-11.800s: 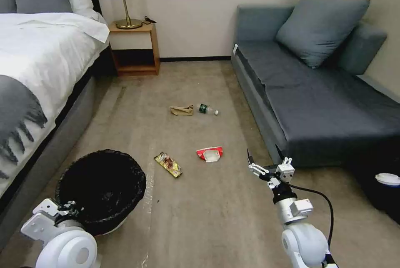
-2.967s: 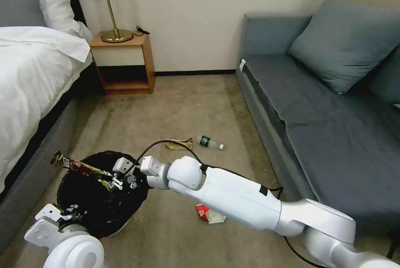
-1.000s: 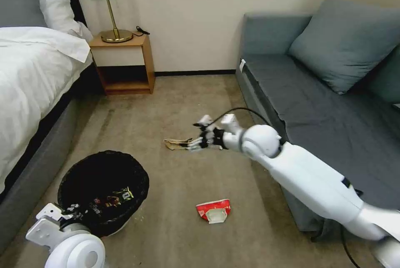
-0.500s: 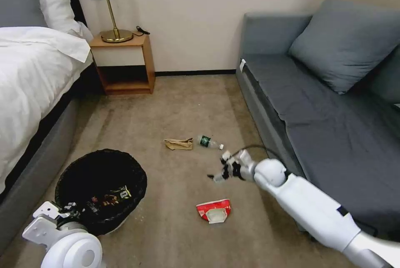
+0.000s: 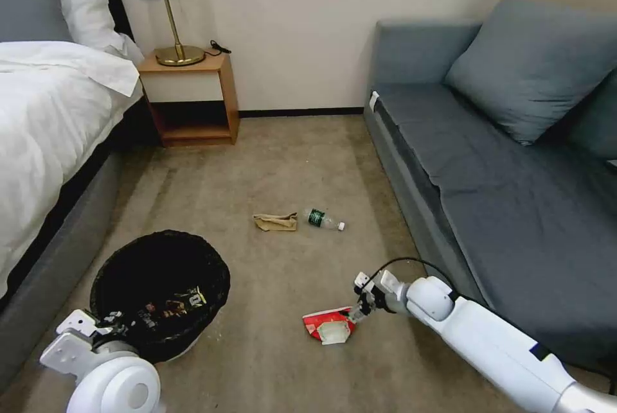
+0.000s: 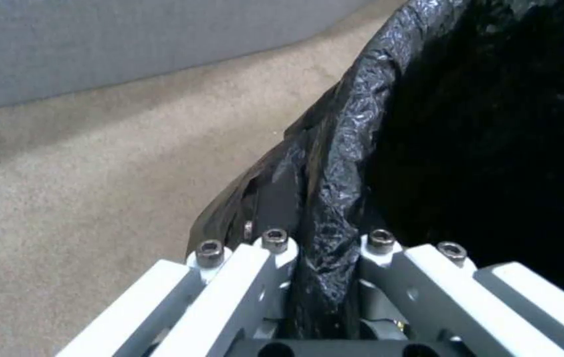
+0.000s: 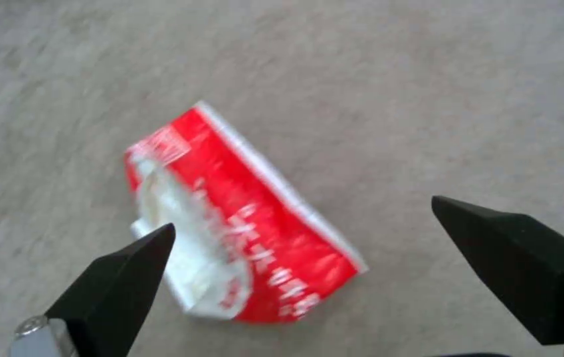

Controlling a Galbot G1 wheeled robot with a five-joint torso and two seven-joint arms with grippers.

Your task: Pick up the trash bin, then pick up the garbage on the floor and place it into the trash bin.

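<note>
— Where's your right arm?
— Stretched low over the carpet (image 5: pixel 270 162), right gripper (image 7: pixel 302 233) spread wide just above the red-and-white packet (image 7: pixel 242 218), not touching it.
— And the left?
— My left gripper (image 6: pixel 321 248) is clamped on the trash bin (image 5: pixel 160 272) rim, near the bed (image 5: pixel 45 137); a wrapper (image 5: pixel 170 305) lies inside.

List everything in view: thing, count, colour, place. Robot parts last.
trash bin: one, white, black liner, floor near the bed
snack wrapper: one, dark and yellow, inside the bin
red-and-white packet: one, floor, under the right gripper
bottle: one, clear, green label, mid-floor
paper bag: one, tan, beside the bottle
bed: one, white
nightstand: one, wooden, by the wall
lamp: one, brass, on nightstand
sofa: one, grey-blue
left gripper: shut on the bin's rim
right gripper: open, over the packet
</note>
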